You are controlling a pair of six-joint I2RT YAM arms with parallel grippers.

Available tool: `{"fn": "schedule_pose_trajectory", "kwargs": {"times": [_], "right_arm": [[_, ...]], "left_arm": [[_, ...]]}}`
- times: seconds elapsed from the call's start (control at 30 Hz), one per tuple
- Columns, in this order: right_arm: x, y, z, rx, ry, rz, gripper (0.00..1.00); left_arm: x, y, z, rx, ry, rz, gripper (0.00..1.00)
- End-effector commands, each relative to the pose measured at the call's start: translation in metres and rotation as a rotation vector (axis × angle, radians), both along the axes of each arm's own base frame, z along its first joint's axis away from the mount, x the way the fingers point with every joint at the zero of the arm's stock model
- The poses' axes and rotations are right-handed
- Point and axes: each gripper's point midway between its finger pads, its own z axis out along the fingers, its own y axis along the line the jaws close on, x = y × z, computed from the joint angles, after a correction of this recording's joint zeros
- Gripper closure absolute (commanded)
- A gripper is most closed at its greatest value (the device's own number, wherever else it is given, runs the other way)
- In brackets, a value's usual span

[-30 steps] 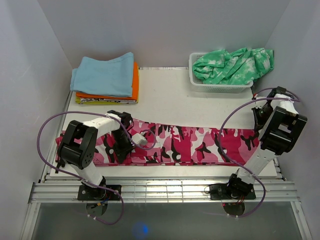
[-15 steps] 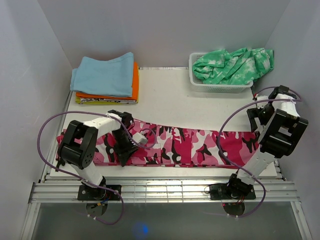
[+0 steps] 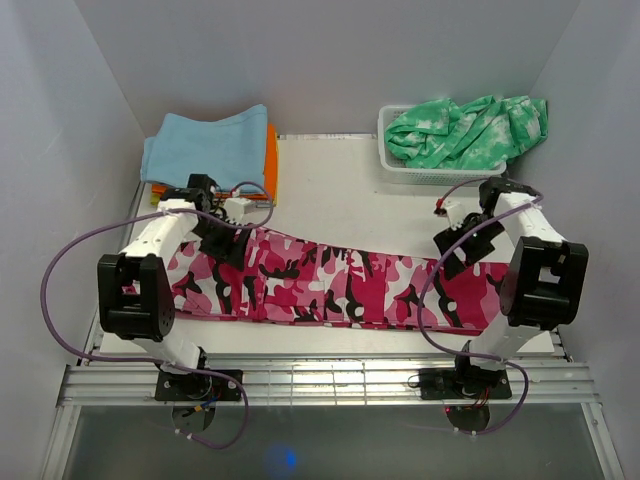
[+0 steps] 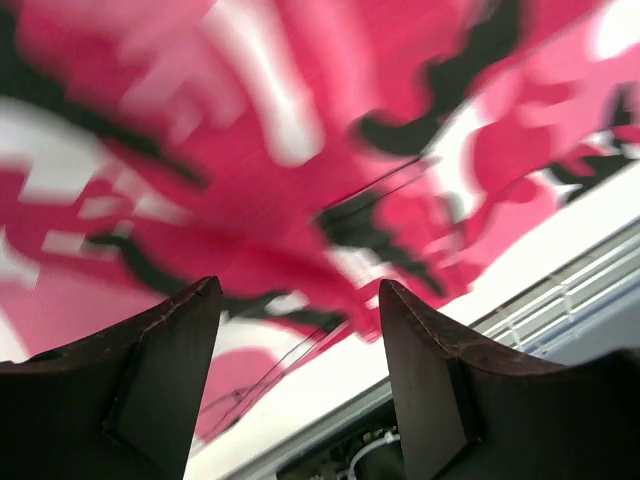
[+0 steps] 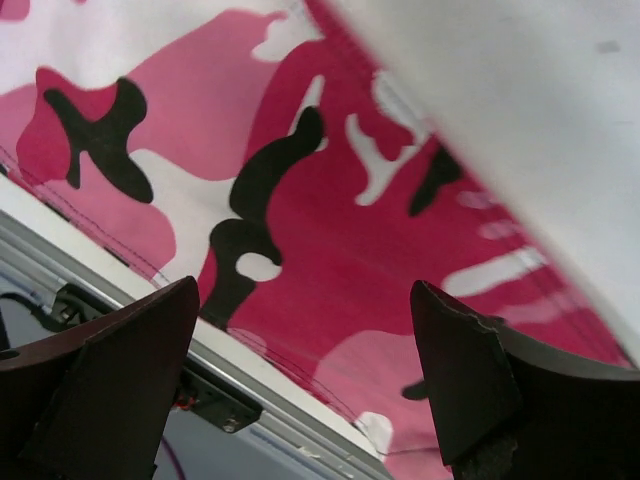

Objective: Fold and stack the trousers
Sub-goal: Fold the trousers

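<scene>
The pink camouflage trousers (image 3: 340, 290) lie folded into a long strip across the near part of the table, from left to right. My left gripper (image 3: 216, 240) hovers over the strip's far left part. In the left wrist view its jaws (image 4: 298, 290) stand open, with only blurred fabric (image 4: 300, 150) beneath them. Over the strip's right part hangs my right gripper (image 3: 458, 252). Its jaws (image 5: 303, 290) are spread wide above the cloth (image 5: 340, 250) and hold nothing.
A stack of folded clothes, light blue (image 3: 205, 150) over orange (image 3: 271, 165), sits at the far left. A white basket (image 3: 440, 176) with a green-and-white tie-dye garment (image 3: 465, 130) stands at the far right. The table's metal front rail (image 3: 330, 380) runs just below the trousers.
Both grippers opened and let go of the trousers. The left arm swung up to the strip's far left edge; the right gripper moved inward over the right part.
</scene>
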Motion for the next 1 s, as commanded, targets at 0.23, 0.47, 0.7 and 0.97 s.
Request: {"fn": "schedule_pose_trajectory", "kwargs": {"times": [0.23, 0.47, 0.7, 0.97], "right_arm": [[-0.007, -0.044, -0.073, -0.223, 0.128, -0.004, 0.10], [0.063, -0.069, -0.063, -0.280, 0.079, -0.061, 0.10], [0.060, -0.011, -0.025, -0.115, 0.041, 0.007, 0.08], [0.007, 0.030, -0.011, -0.052, 0.043, 0.110, 0.03]], "left_arm": [[-0.033, 0.068, -0.063, 0.194, 0.168, 0.162, 0.33], [0.038, 0.059, -0.067, 0.159, 0.137, 0.266, 0.36], [0.051, 0.059, -0.006, 0.021, 0.055, 0.369, 0.27], [0.007, 0.148, 0.018, 0.022, 0.007, 0.601, 0.25]]}}
